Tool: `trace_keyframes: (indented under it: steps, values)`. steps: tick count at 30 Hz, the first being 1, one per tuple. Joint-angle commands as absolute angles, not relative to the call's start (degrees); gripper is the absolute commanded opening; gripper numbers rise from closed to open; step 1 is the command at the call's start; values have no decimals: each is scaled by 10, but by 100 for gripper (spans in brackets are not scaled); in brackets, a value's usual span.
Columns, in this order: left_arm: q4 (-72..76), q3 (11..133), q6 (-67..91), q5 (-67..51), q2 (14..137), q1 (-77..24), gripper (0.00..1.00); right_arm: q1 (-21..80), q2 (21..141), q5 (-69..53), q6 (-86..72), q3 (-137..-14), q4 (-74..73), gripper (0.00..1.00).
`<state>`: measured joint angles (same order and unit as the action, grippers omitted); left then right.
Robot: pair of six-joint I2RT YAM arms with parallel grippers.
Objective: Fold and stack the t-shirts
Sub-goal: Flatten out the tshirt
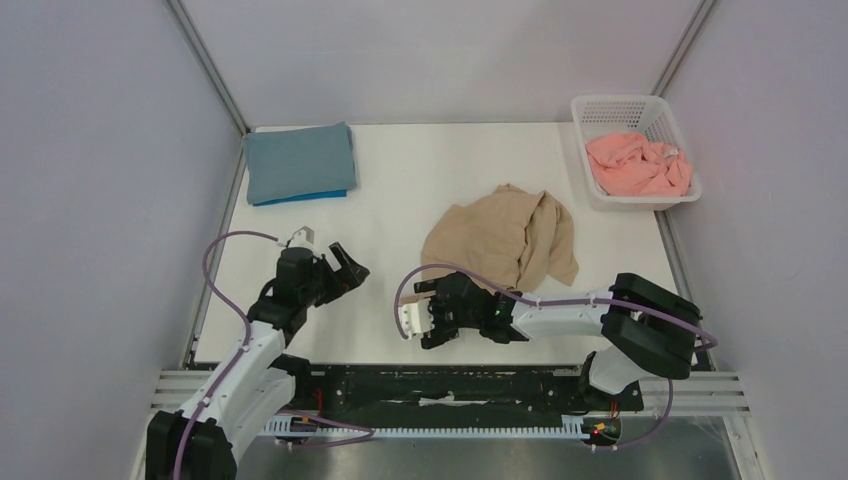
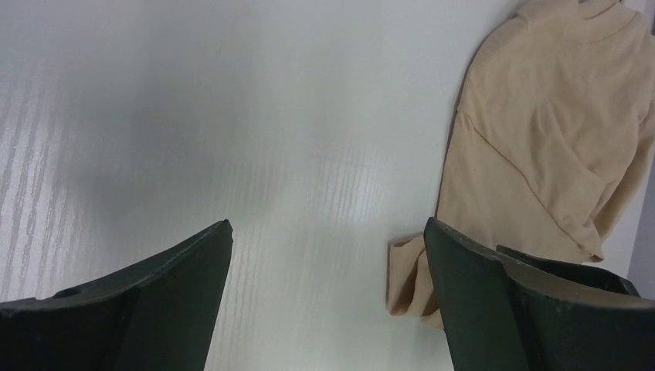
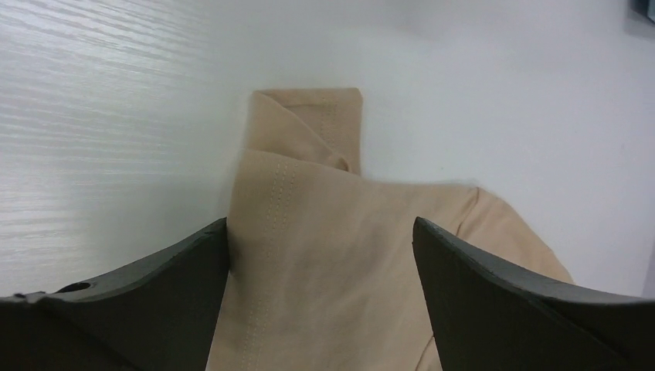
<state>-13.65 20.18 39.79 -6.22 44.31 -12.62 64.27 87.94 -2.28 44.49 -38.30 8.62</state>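
Observation:
The tan t-shirt (image 1: 505,240) lies crumpled in the middle of the table. My right gripper (image 1: 428,312) is open at its near left corner. In the right wrist view (image 3: 320,222) the jaws stand wide apart over a stitched hem of the tan shirt (image 3: 332,263), not closed on it. My left gripper (image 1: 350,268) is open and empty over bare table, left of the shirt. In the left wrist view (image 2: 328,226) the tan shirt (image 2: 541,147) lies to the right. The slate-blue tee (image 1: 300,158) lies folded on the bright blue tee (image 1: 300,197) at the back left. The salmon-pink tee (image 1: 640,165) is bunched in the basket.
The white slatted basket (image 1: 625,105) stands at the back right corner. Grey walls close in the table on the left, back and right. A black rail (image 1: 450,385) with the arm bases runs along the near edge.

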Motion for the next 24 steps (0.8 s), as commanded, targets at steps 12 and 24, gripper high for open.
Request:
trace_keyframes:
  steps: [12,24]
  values:
    - [-130,203,394,-53,453,-125,99,643,867,26,422,-362,187,66]
    - [-119,201,394,-58,463,-125,98,642,841,15,388,-367,167,61]
